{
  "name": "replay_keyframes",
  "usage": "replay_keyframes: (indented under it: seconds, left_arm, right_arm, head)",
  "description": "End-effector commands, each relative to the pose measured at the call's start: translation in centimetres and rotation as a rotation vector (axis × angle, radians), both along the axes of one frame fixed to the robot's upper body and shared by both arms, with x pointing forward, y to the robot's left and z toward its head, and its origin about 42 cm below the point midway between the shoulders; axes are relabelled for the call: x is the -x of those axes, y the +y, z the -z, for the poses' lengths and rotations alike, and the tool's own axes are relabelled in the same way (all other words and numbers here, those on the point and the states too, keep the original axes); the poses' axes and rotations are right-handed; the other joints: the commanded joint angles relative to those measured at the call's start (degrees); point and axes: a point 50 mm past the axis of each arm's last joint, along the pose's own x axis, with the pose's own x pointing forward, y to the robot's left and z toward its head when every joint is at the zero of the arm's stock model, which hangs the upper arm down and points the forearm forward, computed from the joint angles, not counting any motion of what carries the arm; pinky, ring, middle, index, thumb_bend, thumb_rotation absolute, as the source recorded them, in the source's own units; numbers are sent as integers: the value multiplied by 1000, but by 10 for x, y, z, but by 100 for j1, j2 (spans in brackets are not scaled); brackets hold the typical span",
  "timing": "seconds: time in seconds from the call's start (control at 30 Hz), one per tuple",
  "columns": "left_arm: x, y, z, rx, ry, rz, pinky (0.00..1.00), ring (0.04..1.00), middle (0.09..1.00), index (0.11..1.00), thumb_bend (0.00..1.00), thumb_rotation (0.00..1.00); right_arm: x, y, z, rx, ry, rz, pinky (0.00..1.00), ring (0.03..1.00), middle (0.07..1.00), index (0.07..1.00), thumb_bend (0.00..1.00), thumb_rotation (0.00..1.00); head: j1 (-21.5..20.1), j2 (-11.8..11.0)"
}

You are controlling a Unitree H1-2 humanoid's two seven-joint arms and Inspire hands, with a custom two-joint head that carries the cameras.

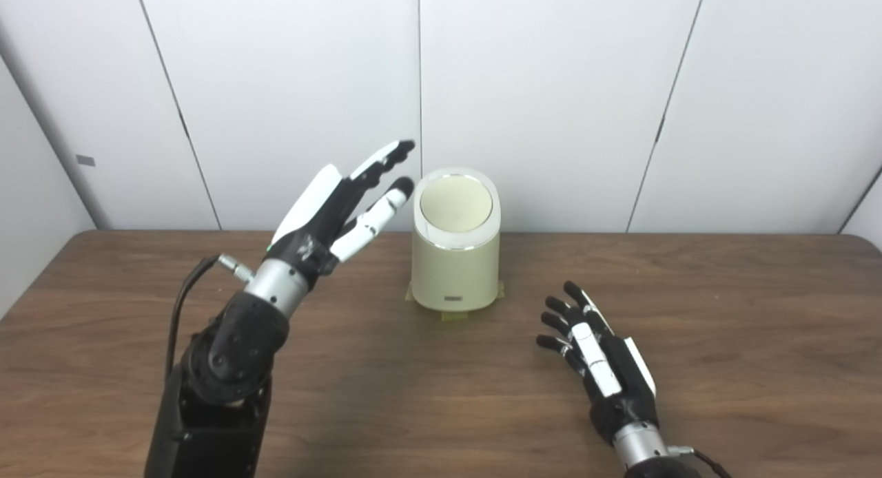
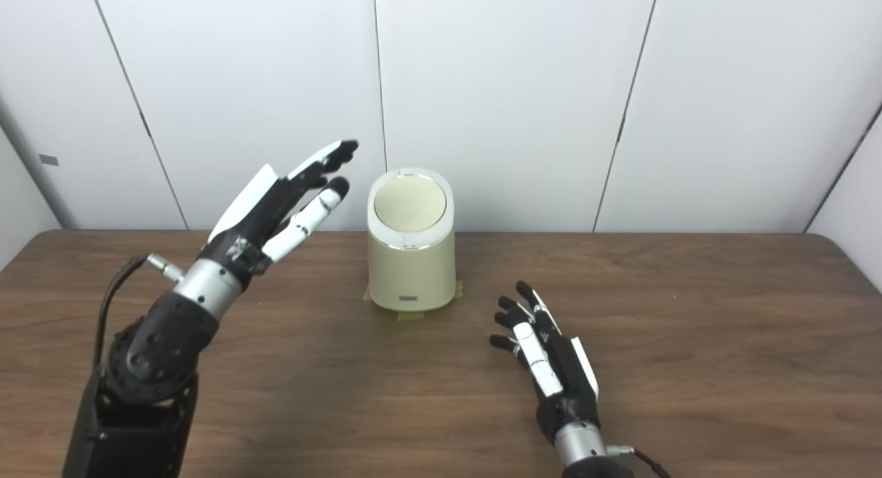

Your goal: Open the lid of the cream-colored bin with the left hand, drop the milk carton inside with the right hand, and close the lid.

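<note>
Item: cream-coloured, oval plastic bin (image 1: 455,264) with a white-rimmed round lid (image 1: 456,204). Location: far middle of the dark wood-grain worktop (image 1: 723,340), close to the white panelled wall (image 1: 551,85), standing on a small yellowish pad (image 1: 451,315) that shows at its base. Lid appears closed and flat.

Item: milk carton. Not visible in either view; its whereabouts cannot be told, and no carton lies on the visible worktop.

Item: left hand (image 1: 344,206). Raised above the worktop, just left of the bin's upper edge, fingers spread and extended, holding nothing; fingertips near the lid rim but apart from it.

Item: right hand (image 2: 548,357). Low over the near worktop, right of and nearer than the bin, fingers loosely apart, holding nothing; not touching the surface.

Step in hand, as judged: lid closed again, the left hand leaving it. To do it well, the left hand would best leave the lid towards its own side, keeping its arm off the space above the opening. The bin looks light; pressing sideways may shift it on its pad, so force is better directed at the lid alone.

Obstructions: none seen between either hand and the bin. The wall close behind may limit how far a hinged lid can swing.
</note>
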Motion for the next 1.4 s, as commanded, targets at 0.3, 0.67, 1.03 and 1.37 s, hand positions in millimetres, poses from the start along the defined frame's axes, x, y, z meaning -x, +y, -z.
replay_keyframes:
  seconds: [0.3,0.67,1.03,1.37]
  left_arm:
    - [59,9,56,335,65,-104,931,951,950,966,360,1000]
    - [89,2,105,672,155,-170,995,996,993,1000,393,1000]
    - [88,0,102,697,157,-193,1000,1000,998,1000,448,1000]
    - [88,8,99,662,198,-204,1000,1000,1000,1000,444,1000]
  right_arm:
    - [5,-9,-35,56,-132,-6,897,965,956,951,565,911]
    - [8,-15,-42,70,-127,-11,975,1000,991,965,638,978]
    - [12,-27,-43,81,-107,-32,1000,1000,1000,993,619,1000]
    - [11,-32,-44,83,-87,-37,1000,1000,1000,1000,625,1000]
  head:
    - [105,50]
    - [208,178]
    - [390,332]
    - [417,356]
